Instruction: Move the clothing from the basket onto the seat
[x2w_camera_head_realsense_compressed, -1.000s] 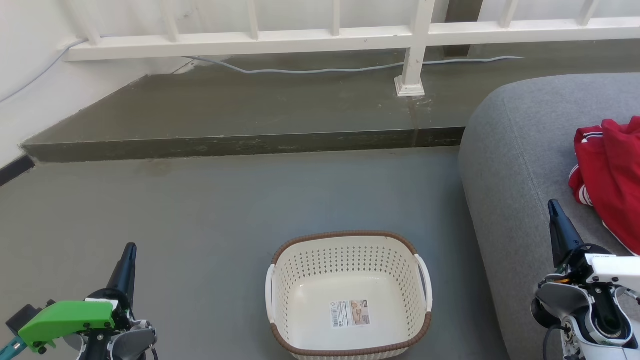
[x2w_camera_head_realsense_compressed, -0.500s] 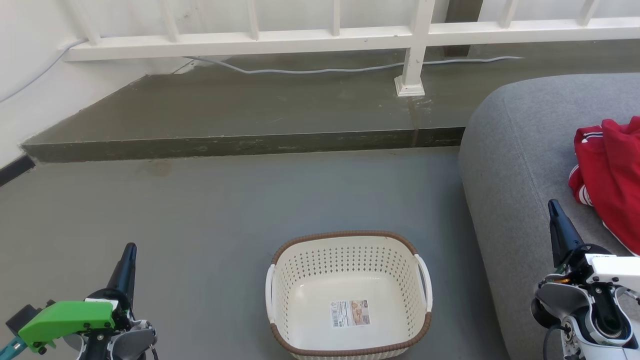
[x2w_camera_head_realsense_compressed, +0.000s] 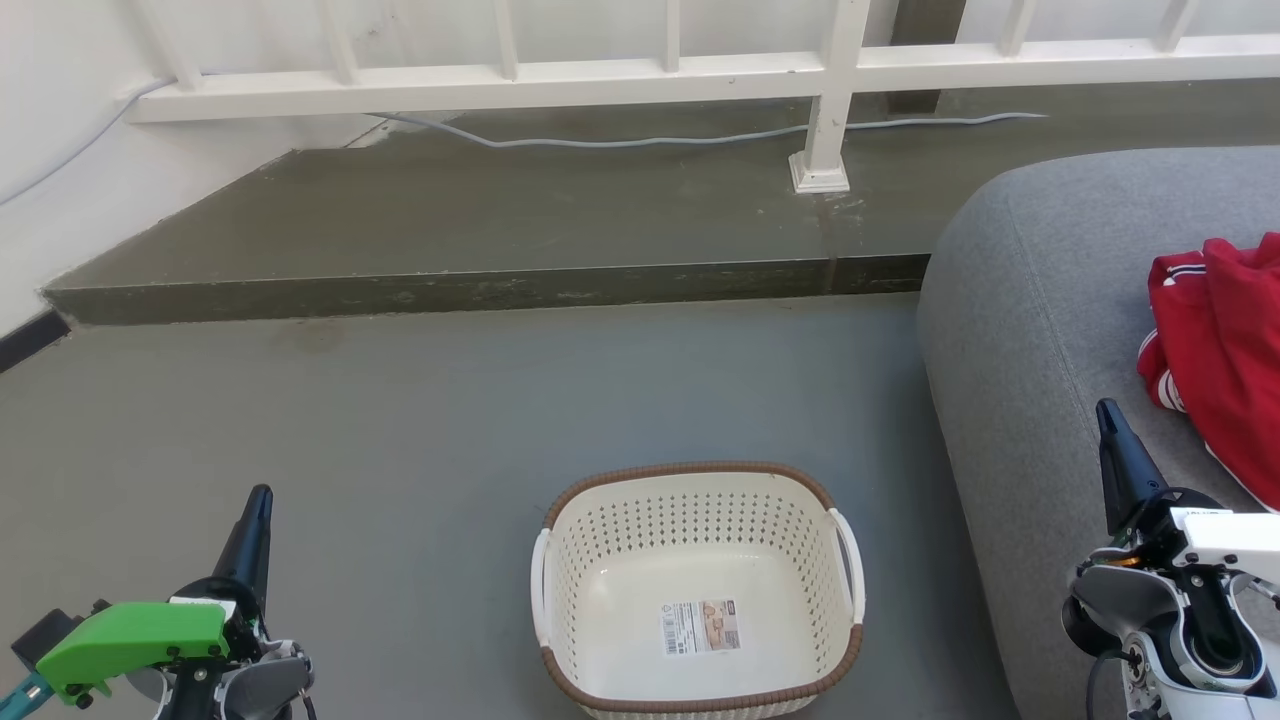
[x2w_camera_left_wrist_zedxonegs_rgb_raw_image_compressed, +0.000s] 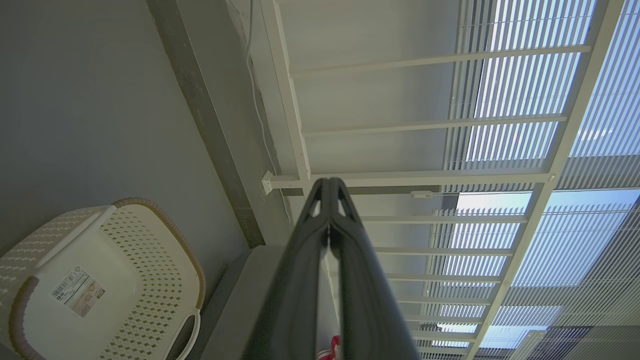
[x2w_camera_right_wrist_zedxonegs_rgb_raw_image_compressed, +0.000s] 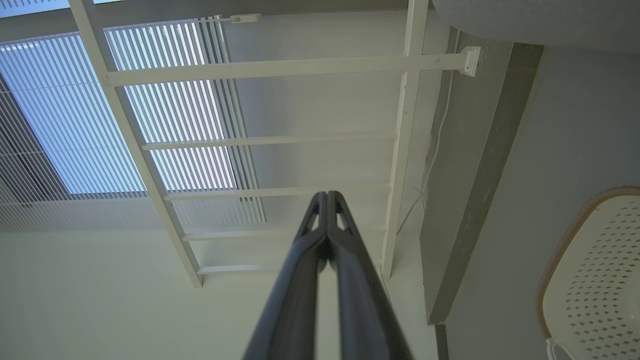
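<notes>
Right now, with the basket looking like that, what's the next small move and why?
Probably none: I'd leave both tools parked and call it done. The basket has a bare bottom with just its label sticker, the red garment lies on the seat, and the left tool and right tool are shut, holding nothing.

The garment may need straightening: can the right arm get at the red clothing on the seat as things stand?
Probably yes. The right end effector, shut, is close beside the red clothing, with only bare seat between them; it must open first.
</notes>
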